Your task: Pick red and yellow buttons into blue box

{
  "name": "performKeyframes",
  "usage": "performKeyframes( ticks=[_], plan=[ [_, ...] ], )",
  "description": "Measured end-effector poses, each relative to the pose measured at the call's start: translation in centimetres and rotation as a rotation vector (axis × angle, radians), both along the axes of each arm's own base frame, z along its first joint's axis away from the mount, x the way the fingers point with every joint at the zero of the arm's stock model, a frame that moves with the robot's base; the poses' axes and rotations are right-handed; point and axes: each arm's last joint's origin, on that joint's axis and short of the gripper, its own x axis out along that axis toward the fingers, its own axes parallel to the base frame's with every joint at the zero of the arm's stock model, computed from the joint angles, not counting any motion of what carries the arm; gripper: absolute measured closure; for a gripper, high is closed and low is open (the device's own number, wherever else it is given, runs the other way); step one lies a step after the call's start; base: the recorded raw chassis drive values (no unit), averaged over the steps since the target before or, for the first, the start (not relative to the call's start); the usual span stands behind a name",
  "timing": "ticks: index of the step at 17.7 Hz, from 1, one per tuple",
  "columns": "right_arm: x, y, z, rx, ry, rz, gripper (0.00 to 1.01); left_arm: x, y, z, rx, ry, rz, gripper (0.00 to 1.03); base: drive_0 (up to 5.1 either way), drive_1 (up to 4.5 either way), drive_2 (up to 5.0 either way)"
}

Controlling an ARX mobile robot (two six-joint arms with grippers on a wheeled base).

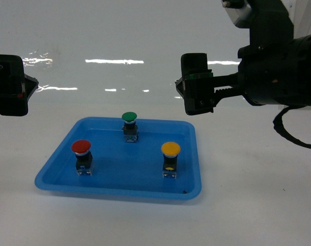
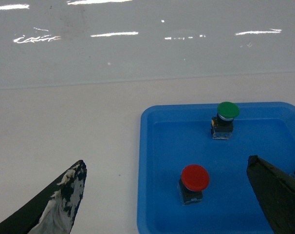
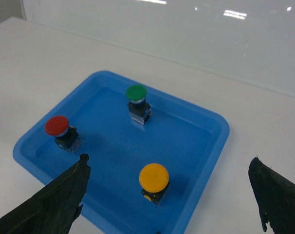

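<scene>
The red button [image 1: 81,147] and the yellow button [image 1: 171,149] stand upright in a shallow blue tray [image 1: 114,187], red at the left, yellow at the right. My left gripper [image 1: 12,87] hovers high at the left edge. In its wrist view it is open [image 2: 167,161], with the red button [image 2: 194,178] below and between its fingers, untouched. My right gripper [image 1: 196,84] hangs above the tray's far right corner. It is open [image 3: 169,158] over the yellow button [image 3: 154,178], well clear of it. The blue box is out of view.
A green-capped button [image 1: 129,118] stands at the back middle of the tray, also seen as the green button [image 3: 137,92] in the right wrist view. The tray rests on a white tabletop [image 1: 258,205] with a glossy white wall behind.
</scene>
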Motion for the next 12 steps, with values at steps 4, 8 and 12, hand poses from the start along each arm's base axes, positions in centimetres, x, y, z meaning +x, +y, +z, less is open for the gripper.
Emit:
performKeyframes(
  ticks=[4,8,12],
  plan=[
    [3.9,1.2,-2.6,-0.033,0.143,0.1,0.03,0.0,0.0,0.0,0.0,0.0,-0.001,0.05,0.0,0.0,0.0],
    [5.8,1.5,-3.3,-0.04,0.184,0.128,0.03,0.0,0.0,0.0,0.0,0.0,0.0,0.05,0.0,0.0,0.0],
    [7.3,2.3,-3.2,-0.04,0.196,0.185,0.03,0.0,0.0,0.0,0.0,0.0,-0.001,0.05,0.0,0.0,0.0]
  ],
)
